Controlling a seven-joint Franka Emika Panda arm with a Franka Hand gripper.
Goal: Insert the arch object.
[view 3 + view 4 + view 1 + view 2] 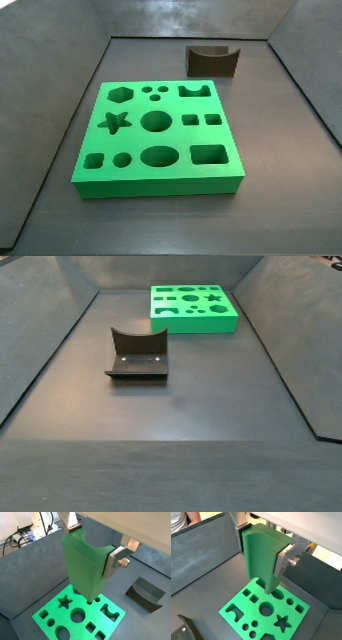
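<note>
My gripper is shut on the arch object, a tall bright green block with a curved notch at its upper end. It shows the same way in both wrist views, gripper around block, with silver fingers clamped on opposite sides. The block hangs upright above the green holed board, its lower end over the board's edge region. The board's arch-shaped hole is empty. Both side views show the board but neither the gripper nor the block.
A dark fixture with a curved notch stands on the floor beyond the board, and shows in the other views too. Dark walls slope up around the grey floor.
</note>
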